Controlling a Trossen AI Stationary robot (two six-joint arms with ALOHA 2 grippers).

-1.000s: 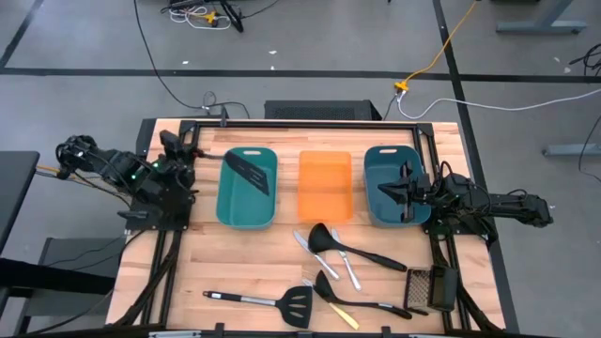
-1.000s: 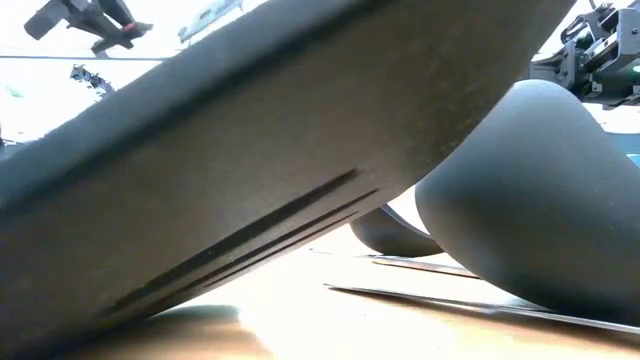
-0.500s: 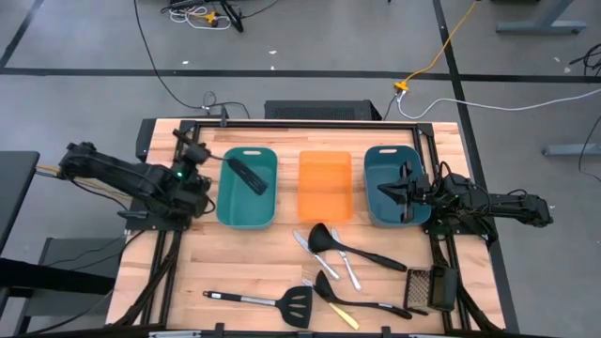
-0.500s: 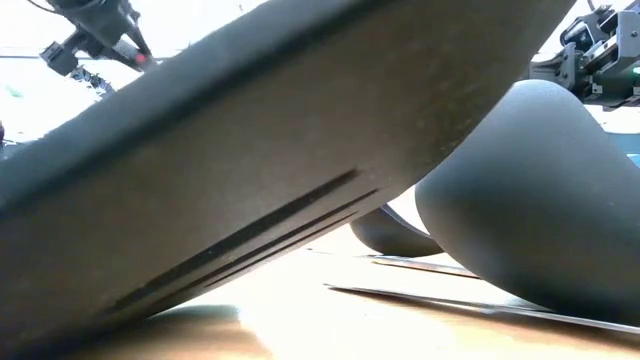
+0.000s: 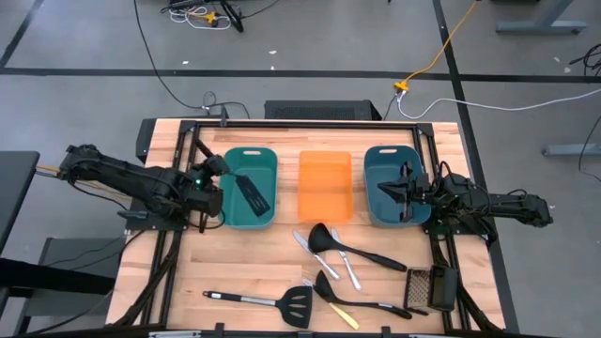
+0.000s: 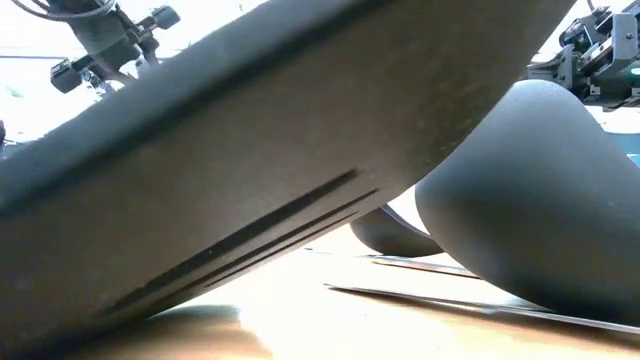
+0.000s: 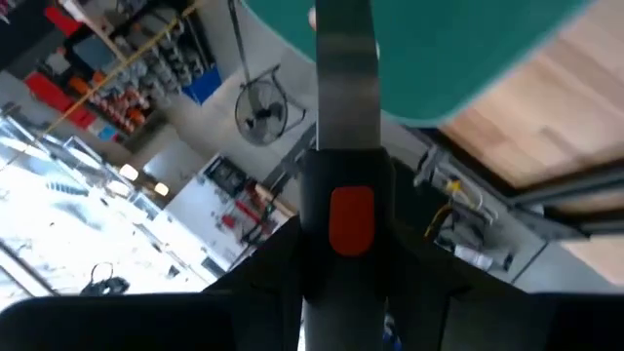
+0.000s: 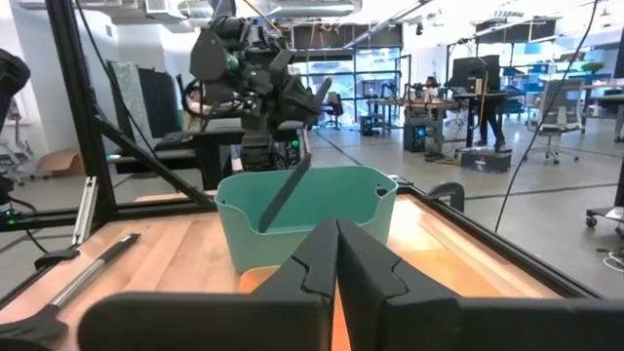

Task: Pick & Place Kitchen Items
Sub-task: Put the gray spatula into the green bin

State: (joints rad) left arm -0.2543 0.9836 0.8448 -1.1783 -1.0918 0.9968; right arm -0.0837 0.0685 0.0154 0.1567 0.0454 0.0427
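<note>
The left gripper (image 5: 218, 192) was clenched on the handle of a black slotted spatula (image 5: 249, 192), at the outer rim of the left teal tub (image 5: 246, 214). The spatula's blade reached from the gripper out over that tub's inside; in the left wrist view its handle (image 7: 343, 127), with an orange patch, ran straight out from between the fingers to the tub.

The right gripper (image 5: 387, 191) hung over the right teal tub (image 5: 376, 164) with its fingers (image 8: 366, 265) pressed together and nothing between them.

There were two teal tubs and one orange tray (image 5: 325, 185), the tray between the tubs.

In front of the orange tray, well apart from both grippers, lay the loose utensils: a ladle (image 5: 355, 249) just below the tray, a second slotted spatula (image 5: 259, 300) nearer the table's front edge, a dark spoon (image 5: 362, 298) beside it, a silver knife (image 5: 314, 253) and a yellow knife (image 5: 339, 312). A mesh grater (image 5: 429, 286) lay off to their right, below the right tub.
</note>
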